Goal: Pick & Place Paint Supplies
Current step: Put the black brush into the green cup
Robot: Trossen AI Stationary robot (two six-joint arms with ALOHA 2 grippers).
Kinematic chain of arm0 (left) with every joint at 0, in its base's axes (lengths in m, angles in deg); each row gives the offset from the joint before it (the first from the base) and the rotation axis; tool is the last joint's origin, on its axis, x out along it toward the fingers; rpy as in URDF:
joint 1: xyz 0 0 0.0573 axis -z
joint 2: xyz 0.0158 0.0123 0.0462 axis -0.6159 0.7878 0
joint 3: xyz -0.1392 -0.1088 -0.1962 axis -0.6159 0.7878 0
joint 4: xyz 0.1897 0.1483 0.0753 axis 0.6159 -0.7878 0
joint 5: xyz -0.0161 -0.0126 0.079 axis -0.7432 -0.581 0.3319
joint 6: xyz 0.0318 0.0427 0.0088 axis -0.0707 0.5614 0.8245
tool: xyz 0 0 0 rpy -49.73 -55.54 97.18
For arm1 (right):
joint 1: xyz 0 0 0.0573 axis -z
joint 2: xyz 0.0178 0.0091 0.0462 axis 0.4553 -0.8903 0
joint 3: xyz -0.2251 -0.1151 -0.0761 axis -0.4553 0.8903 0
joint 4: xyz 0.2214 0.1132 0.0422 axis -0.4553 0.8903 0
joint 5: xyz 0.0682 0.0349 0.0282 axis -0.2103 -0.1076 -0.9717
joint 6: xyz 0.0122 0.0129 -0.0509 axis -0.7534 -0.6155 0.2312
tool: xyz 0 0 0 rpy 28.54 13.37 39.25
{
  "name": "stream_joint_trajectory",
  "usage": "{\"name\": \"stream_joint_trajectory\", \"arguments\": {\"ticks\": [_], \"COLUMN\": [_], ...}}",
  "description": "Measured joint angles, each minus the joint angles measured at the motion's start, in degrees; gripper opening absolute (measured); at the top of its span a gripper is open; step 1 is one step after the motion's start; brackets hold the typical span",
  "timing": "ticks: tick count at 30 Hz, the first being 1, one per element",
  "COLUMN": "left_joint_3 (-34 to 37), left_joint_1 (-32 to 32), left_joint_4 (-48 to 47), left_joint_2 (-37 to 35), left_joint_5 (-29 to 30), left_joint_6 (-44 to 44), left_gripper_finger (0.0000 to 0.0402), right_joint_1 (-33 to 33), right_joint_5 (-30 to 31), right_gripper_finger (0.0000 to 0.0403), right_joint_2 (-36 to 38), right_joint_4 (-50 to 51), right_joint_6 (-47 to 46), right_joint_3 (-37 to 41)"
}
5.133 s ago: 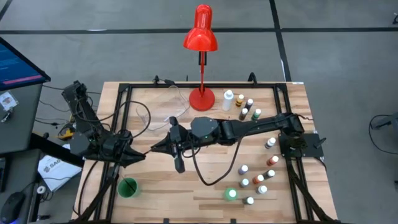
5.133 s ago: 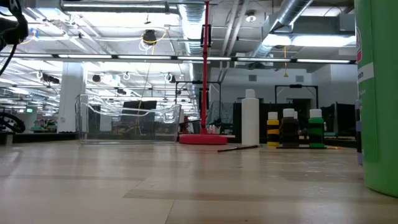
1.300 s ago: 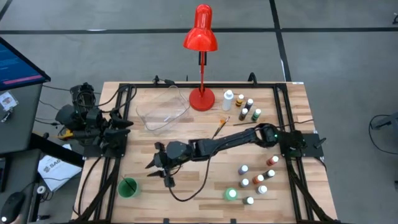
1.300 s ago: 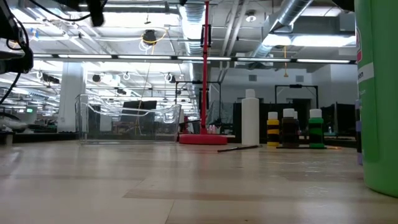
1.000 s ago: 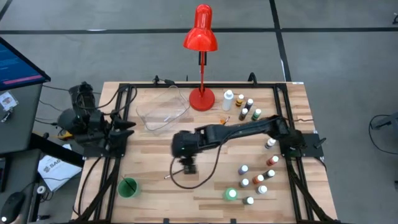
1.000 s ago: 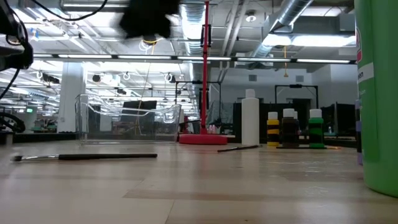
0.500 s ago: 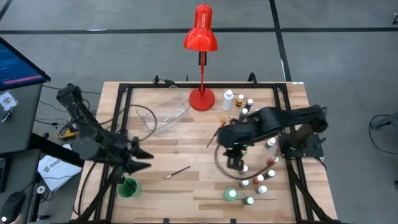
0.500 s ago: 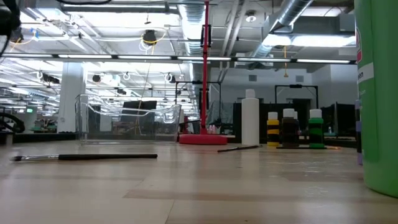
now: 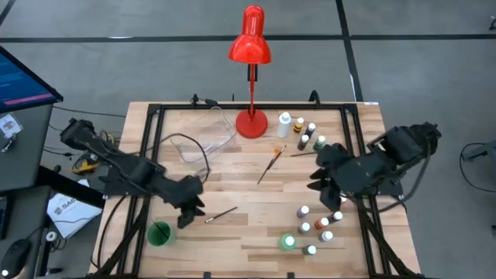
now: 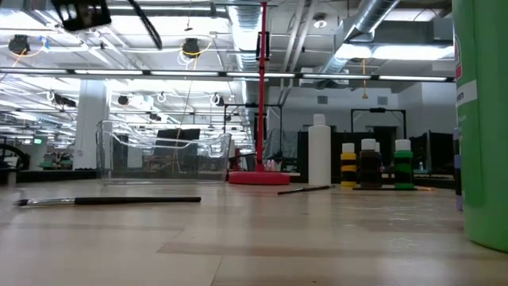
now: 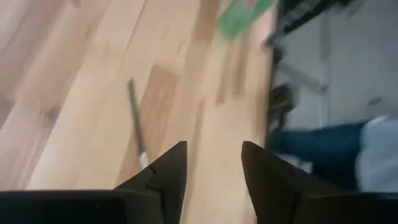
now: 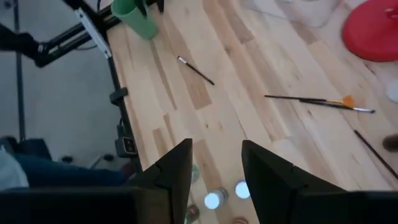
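Only a few letters are legible on anything in view.

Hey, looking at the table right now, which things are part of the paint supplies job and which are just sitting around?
Part of the job:
- small paint bottles
- dark brush near the left gripper
- orange-tipped brush
- clear bin
- green cup, probably

Just lying about:
- red desk lamp
- loose cables

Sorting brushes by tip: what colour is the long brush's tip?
Orange, on the long brush; clearest in the right wrist view.
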State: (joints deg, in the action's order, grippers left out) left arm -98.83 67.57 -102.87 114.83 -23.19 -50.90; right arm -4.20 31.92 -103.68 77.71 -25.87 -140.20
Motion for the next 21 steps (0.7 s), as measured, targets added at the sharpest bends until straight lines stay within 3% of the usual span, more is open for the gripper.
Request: {"name": "stream_joint_trajectory", "arguments": {"ticks": [5, 12, 21], "left_joint_3": [0.00, 0.56, 1.68], "left_joint_1": [0.07, -0.73, 0.71], "left_joint_4": [0.30, 0.36, 0.45], "left_joint_2": [8.12, 16.77, 23.50], "left_joint_5": [-0.43, -5.86, -6.51], "left_joint_6": [2.57, 2.15, 1.10], "left_gripper_finger": [0.0163, 0.0196, 0.0194], "right_joint_1": [-3.80, -5.07, -5.05], "right_joint_5": [3.71, 4.32, 4.32], "right_gripper_finger": [0.0133, 0.0134, 0.0134], "right_joint_2": [-0.34, -1.25, -1.53], "right_joint_4": [2.25, 2.77, 2.76], "right_joint_6": [-4.09, -4.61, -4.45], "right_joint_3": [0.02, 0.03, 0.04]}}
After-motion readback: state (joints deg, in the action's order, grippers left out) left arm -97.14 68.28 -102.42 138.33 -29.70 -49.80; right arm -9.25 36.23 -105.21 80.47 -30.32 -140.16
